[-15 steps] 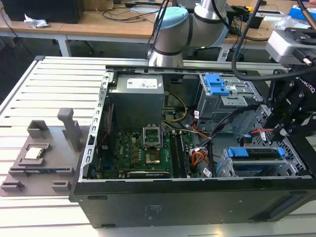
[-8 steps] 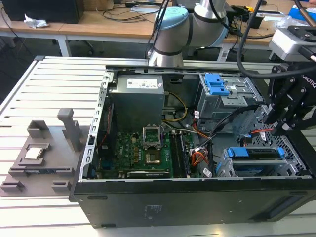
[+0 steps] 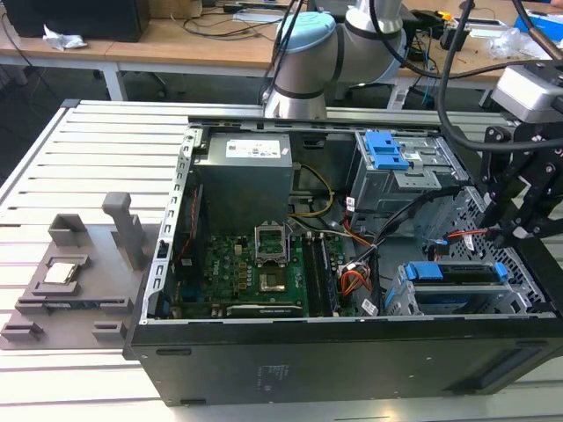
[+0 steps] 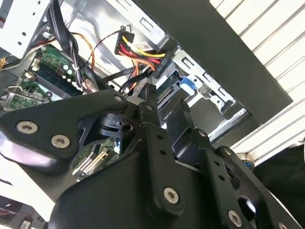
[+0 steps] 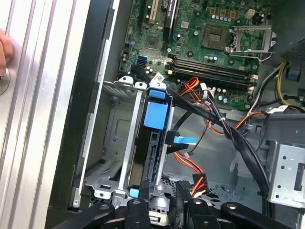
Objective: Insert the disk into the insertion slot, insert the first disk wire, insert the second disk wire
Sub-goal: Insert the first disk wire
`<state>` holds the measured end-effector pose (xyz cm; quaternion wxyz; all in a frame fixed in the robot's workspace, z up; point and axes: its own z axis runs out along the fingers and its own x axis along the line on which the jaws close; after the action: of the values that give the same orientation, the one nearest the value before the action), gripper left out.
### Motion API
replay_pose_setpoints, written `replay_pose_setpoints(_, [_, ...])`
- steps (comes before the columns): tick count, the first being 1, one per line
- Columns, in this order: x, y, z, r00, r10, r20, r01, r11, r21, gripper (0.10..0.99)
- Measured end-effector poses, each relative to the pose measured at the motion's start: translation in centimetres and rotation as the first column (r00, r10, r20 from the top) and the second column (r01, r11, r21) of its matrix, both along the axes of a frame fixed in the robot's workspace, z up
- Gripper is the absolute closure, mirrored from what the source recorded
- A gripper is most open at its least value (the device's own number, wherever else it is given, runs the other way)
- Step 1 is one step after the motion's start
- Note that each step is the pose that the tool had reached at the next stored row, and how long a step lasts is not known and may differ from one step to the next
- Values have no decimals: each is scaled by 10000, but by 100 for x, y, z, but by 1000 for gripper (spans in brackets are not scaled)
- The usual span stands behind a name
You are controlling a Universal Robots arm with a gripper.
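Note:
The disk (image 3: 457, 274) lies in the insertion slot (image 3: 400, 299) at the case's front corner on the exterior view's right, its blue caddy framing it. In the first wrist view the disk's blue caddy tab (image 5: 156, 114) stands between the slot's metal rails (image 5: 131, 143). My gripper (image 3: 515, 230) hangs just above the disk's rear end, and its black fingers are open in both wrist views (image 5: 159, 202) (image 4: 167, 98). A black connector (image 5: 198, 182) (image 4: 159, 64) with red, yellow and black wires sits free right at the fingertips. A cable with a blue tab (image 5: 185, 140) lies loose nearby.
A larger grey cage with a blue latch (image 3: 387, 149) stands behind the slot. The power supply (image 3: 242, 180) and motherboard (image 3: 264, 272) take up the case's left half. Black cable bundles (image 5: 228, 133) cross beside the slot. A grey fixture (image 3: 66, 272) sits outside, and a hand (image 5: 4, 52) is at the table.

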<state>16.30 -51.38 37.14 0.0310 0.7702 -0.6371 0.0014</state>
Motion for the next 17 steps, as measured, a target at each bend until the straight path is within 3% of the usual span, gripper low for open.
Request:
replay_pose_setpoints(8, [71,146,-76,9994,356,-1,-356,9993,-84,725])
replay_pose_setpoints(14, [159,206,-121,9987,503,-3,-503,9987,-123,725])
replay_pose_setpoints(16, [174,219,-161,9984,574,-9,-574,9980,-246,725])
replay_pose_setpoints(17, [177,220,-176,9982,605,-18,-606,9974,-382,725])
